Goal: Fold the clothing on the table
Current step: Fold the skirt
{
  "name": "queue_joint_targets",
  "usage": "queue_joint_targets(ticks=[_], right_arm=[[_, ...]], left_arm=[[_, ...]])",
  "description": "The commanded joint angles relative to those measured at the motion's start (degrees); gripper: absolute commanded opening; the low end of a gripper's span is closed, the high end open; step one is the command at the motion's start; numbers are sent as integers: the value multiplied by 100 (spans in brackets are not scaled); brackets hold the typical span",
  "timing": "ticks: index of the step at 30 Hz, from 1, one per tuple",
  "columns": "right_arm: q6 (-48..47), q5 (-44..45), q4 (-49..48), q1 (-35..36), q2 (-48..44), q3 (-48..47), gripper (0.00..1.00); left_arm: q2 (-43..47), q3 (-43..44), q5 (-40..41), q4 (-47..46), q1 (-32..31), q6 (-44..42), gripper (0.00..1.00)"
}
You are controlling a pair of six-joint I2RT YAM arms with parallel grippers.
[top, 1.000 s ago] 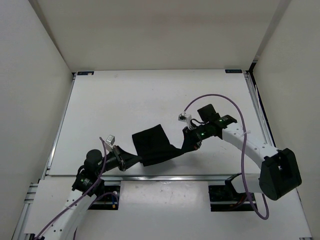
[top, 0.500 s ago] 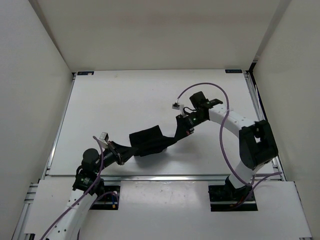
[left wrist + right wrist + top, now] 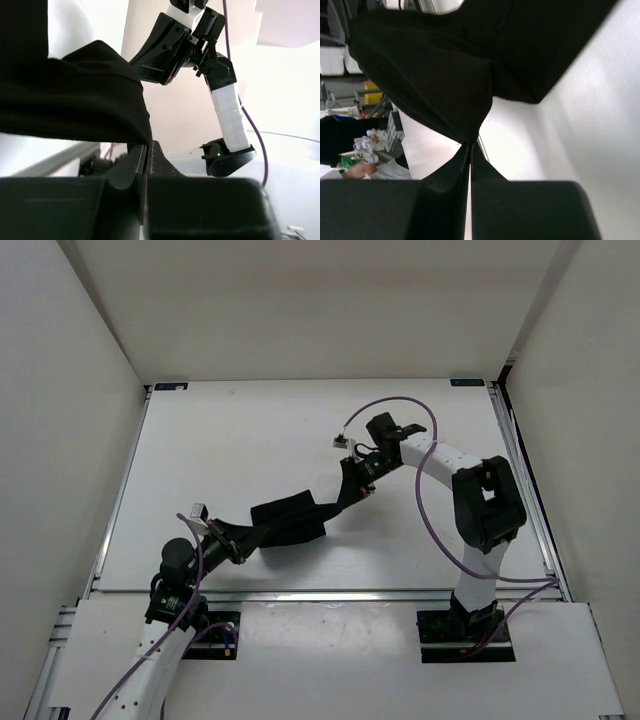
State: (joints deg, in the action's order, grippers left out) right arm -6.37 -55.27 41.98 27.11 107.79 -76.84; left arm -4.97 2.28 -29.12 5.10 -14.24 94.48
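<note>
- My left tool [image 3: 148,151] is clamped on one edge of the black clothing [image 3: 290,521], with fabric caught between its closed jaws.
- My right tool [image 3: 470,149] pinches the opposite end, tight on a gathered point of cloth.
- The clothing stretches between both tools, over the near middle of the white bench [image 3: 250,430].
- I cannot tell whether its middle touches the surface.
</note>
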Motion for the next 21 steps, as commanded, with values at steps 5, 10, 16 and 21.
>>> queue_joint_targets(ticks=[5, 10, 16, 21], right_arm=[[189, 421, 266, -180, 1542, -2068, 31], [346, 164, -187, -312, 1659, -2363, 44], [375, 165, -709, -488, 903, -1730, 64], [-952, 698, 135, -68, 376, -1143, 16]], left_arm=[[233, -1442, 521, -317, 500, -298, 47], [251, -1126, 653, -97, 572, -675, 82], [251, -1292, 363, -141, 291, -676, 99], [155, -1029, 91, 613, -8, -1579, 99]])
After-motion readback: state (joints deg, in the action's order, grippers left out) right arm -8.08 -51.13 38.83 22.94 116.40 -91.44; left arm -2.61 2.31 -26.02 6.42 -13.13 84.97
